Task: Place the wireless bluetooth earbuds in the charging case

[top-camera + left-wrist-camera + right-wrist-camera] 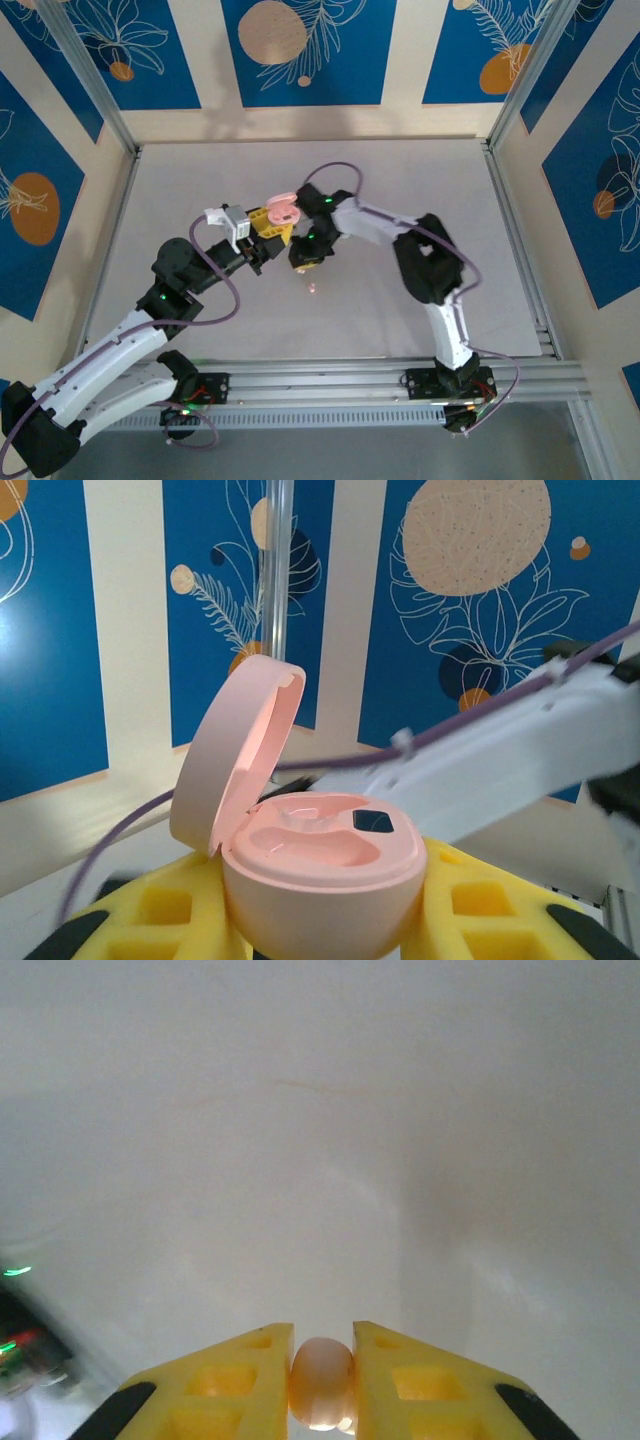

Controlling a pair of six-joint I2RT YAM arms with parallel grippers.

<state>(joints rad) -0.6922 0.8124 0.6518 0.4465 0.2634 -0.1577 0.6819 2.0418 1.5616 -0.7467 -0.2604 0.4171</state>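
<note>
A pale pink earbud (321, 1385) sits pinched between the two yellow fingers of the right claw (322, 1335), which are pressed in against its glossy sides; only its rounded top shows between them, above the pale tabletop (320, 1140). From above, the right claw (309, 258) hangs over the middle of the tabletop (430, 180), just beside the left claw (270, 224).

The left claw (320, 925) grips a pink charging case (320, 875) by its rounded lower half, one yellow finger on each side. The case stands upright with its lid (235, 750) swung open and tilted back to the left. Inside the base there are moulded pink recesses and a small dark square near the right rim. In the overhead view the charging case (283, 210) is held off the tabletop, up and left of the right claw.

A tiny pinkish spot (313, 288) shows on the tabletop just below the right claw; it is too small to make out
</note>
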